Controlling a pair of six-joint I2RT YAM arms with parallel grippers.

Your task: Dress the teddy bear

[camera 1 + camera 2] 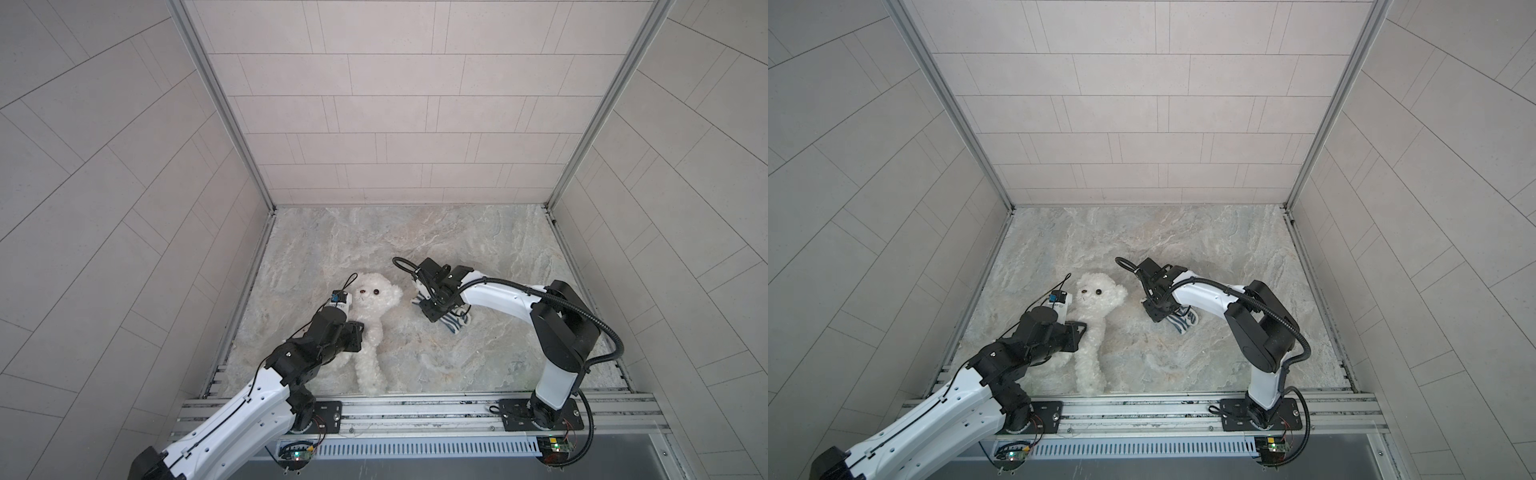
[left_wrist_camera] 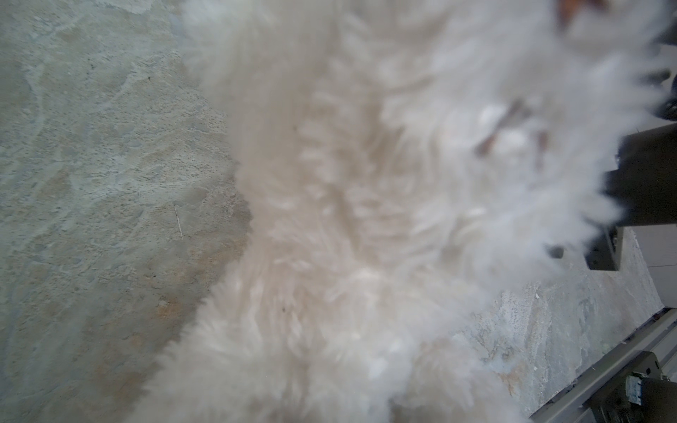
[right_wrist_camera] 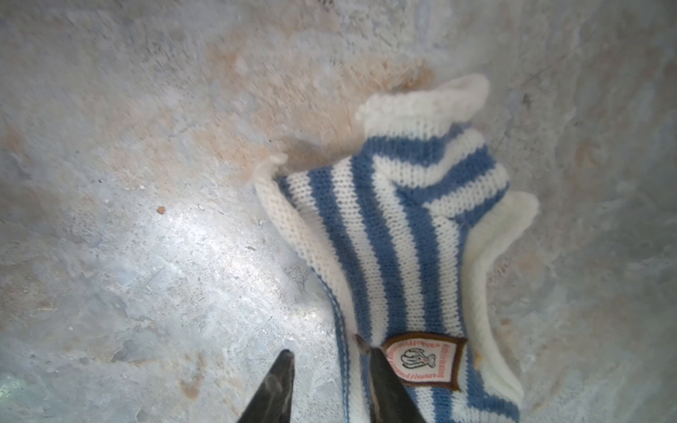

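Marbled tabletop, tiled walls. L fingers lost in teddy bear fur, state unclear; R fingers apart at shirt.

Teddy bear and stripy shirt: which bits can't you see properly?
Teddy bear: one arm hidden under the left gripper in both top views; fur blurred in the left wrist view.
Stripy shirt: mostly under the right arm in both top views; cut off by the right wrist view's edge.
Badge: words too small.

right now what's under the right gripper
The striped shirt lies on the table under the right gripper, one fingertip by its badge. From above, the arm hides part.
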